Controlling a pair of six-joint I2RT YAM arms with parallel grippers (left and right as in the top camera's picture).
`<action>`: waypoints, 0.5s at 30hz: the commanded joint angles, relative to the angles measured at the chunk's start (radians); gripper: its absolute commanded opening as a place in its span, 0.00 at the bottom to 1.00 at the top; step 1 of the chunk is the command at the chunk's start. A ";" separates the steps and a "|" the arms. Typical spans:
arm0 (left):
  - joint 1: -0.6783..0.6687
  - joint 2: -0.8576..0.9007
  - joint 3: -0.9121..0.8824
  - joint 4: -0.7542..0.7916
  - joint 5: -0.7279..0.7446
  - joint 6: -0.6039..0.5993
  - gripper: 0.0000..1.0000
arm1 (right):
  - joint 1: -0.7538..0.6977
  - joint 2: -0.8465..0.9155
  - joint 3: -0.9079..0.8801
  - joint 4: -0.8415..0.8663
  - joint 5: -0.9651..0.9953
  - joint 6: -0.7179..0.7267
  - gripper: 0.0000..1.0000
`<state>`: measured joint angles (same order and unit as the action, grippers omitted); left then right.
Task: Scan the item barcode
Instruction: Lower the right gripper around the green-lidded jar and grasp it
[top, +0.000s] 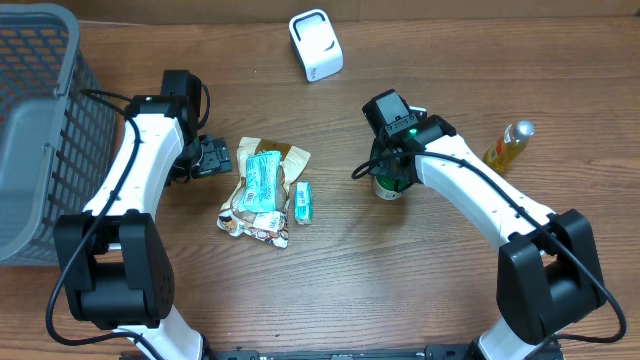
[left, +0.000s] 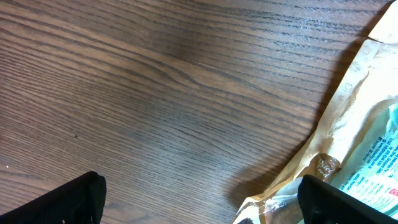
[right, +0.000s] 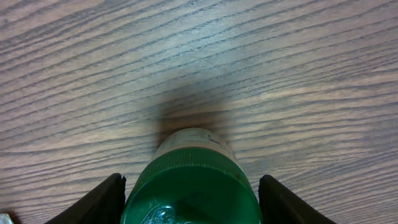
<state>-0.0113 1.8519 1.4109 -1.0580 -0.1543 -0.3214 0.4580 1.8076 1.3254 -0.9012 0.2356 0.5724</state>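
light: bright, even | shadows: soft | wrist views: sharp

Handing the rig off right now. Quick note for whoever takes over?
Left hand: open, empty, beside the snack packets.
Right hand: fingers either side of the green-capped bottle, which stands upright; grip not confirmed.
White scanner at the far edge; yellow bottle to the right.
Done: right hand lined up on the bottle.
Left: secure it, lift, show its barcode to the scanner.
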 joint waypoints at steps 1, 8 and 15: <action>0.005 -0.008 0.015 0.000 -0.005 0.007 1.00 | -0.006 0.002 -0.006 -0.010 -0.032 0.000 0.59; 0.005 -0.008 0.015 0.001 -0.005 0.007 1.00 | -0.006 0.002 -0.006 -0.075 -0.044 0.003 0.59; 0.005 -0.008 0.015 0.001 -0.005 0.007 1.00 | -0.006 0.002 -0.006 -0.154 -0.140 0.004 0.60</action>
<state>-0.0113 1.8519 1.4109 -1.0580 -0.1543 -0.3214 0.4580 1.8015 1.3354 -1.0214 0.1745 0.5766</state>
